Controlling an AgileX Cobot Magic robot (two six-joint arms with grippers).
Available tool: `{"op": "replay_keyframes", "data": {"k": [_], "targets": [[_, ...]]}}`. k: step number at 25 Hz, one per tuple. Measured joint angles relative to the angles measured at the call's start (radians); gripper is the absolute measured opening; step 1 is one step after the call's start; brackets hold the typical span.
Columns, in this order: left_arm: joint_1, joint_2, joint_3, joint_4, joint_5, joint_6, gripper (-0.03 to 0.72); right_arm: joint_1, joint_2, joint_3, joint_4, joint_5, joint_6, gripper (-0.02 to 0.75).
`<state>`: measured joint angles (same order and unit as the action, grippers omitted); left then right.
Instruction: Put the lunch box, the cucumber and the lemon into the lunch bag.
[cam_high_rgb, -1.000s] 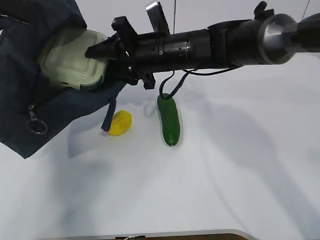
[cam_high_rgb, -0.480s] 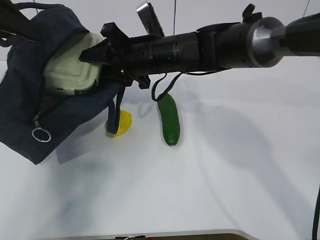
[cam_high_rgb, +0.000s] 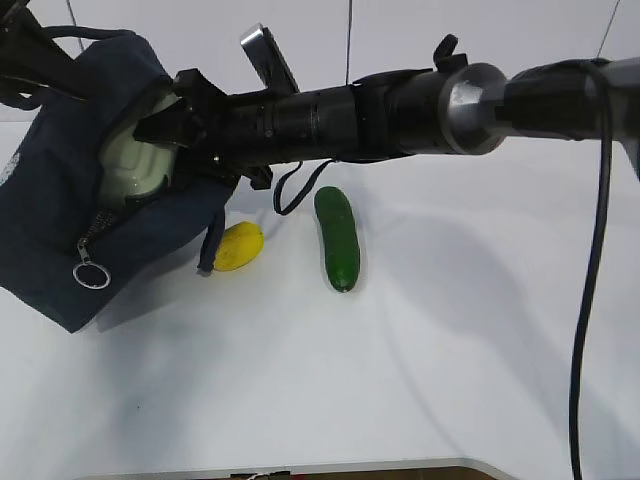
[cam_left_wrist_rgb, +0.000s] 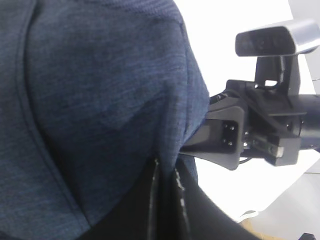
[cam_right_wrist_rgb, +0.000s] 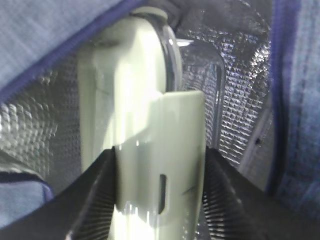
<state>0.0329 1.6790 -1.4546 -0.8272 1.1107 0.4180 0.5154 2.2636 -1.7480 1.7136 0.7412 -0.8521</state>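
The navy lunch bag (cam_high_rgb: 60, 215) hangs lifted at the left, mouth open to the right. My left gripper (cam_left_wrist_rgb: 167, 200) is shut on the bag's fabric edge (cam_left_wrist_rgb: 100, 100). My right gripper (cam_high_rgb: 165, 125) reaches across into the bag's mouth, shut on the pale green-lidded lunch box (cam_high_rgb: 135, 165), which is partly inside. In the right wrist view the lunch box (cam_right_wrist_rgb: 150, 150) sits between the fingers with silvery lining (cam_right_wrist_rgb: 240, 75) behind it. The lemon (cam_high_rgb: 238, 246) and the cucumber (cam_high_rgb: 338, 236) lie on the white table below the right arm.
The zipper's silver ring pull (cam_high_rgb: 92, 273) hangs at the bag's lower front. A bag strap (cam_high_rgb: 212, 240) dangles beside the lemon. The right arm (cam_high_rgb: 420, 100) spans the view above the table. The table's front edge (cam_high_rgb: 300, 468) runs along the bottom.
The right gripper has pushed the lunch box further left into the bag's mouth. The bag has shifted and now covers more of the box.
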Motion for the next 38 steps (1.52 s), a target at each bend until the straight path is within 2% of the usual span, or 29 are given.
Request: {"op": "replay_keyframes", "data": {"k": [27,38], "targets": [[0.0,0.033,0.0,-0.006,-0.015,0.026,-0.009,0.0,0.035,-0.002,-0.048,-0.042,0.0,0.389],[0.0,0.033,0.0,-0.006,-0.015,0.036,-0.009,0.0,0.035,-0.002,-0.129,-0.043,0.067,0.415]]}}
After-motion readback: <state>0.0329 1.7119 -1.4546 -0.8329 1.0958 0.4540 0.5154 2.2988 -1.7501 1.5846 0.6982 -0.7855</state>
